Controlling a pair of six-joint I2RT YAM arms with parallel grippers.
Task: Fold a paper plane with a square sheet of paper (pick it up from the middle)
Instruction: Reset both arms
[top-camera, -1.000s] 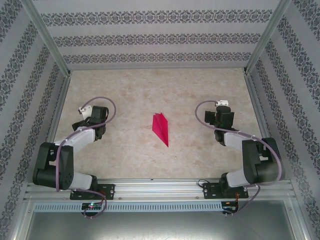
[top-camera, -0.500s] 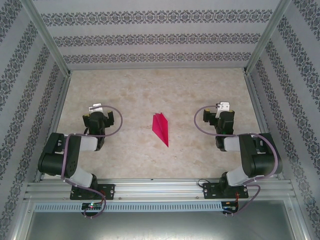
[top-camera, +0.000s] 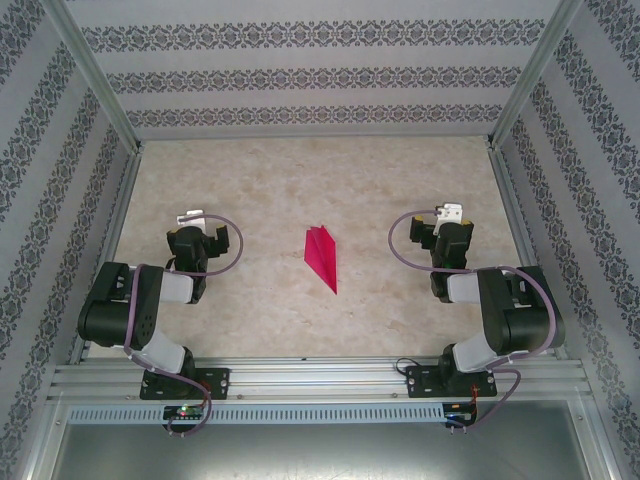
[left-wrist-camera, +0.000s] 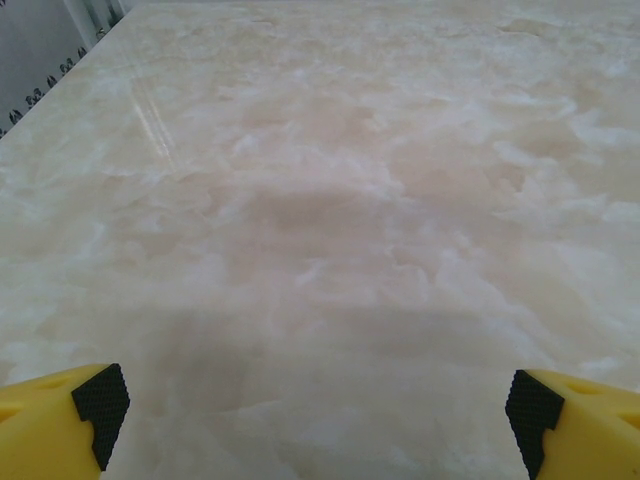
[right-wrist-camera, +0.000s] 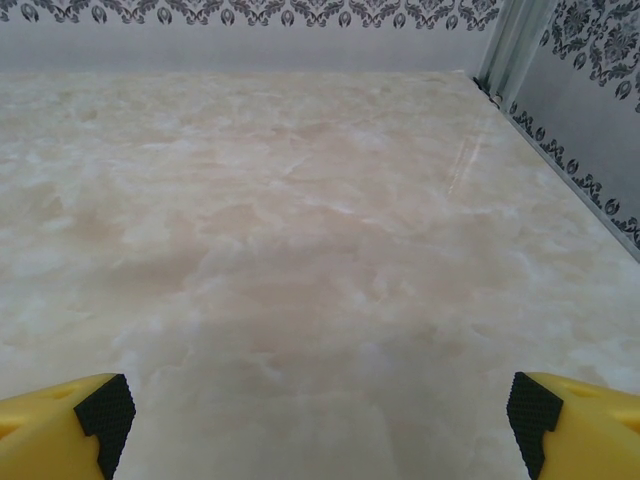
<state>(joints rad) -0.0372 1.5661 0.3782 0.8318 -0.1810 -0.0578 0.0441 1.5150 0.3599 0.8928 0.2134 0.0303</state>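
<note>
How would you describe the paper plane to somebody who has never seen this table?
Find the pale marble table. Near its middle, between the left arm and the right arm, lies the plane: a slim magenta dart, flat and bright, unlike the black arms.

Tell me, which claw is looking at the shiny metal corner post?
The right claw: the metal post stands at the top right of its wrist view. The left claw faces tabletop and a strip of side wall.

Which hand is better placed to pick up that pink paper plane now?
Right, perhaps marginally: the paper plane lies about midway between the open left hand and open right hand, but its tip slants rightward.
</note>
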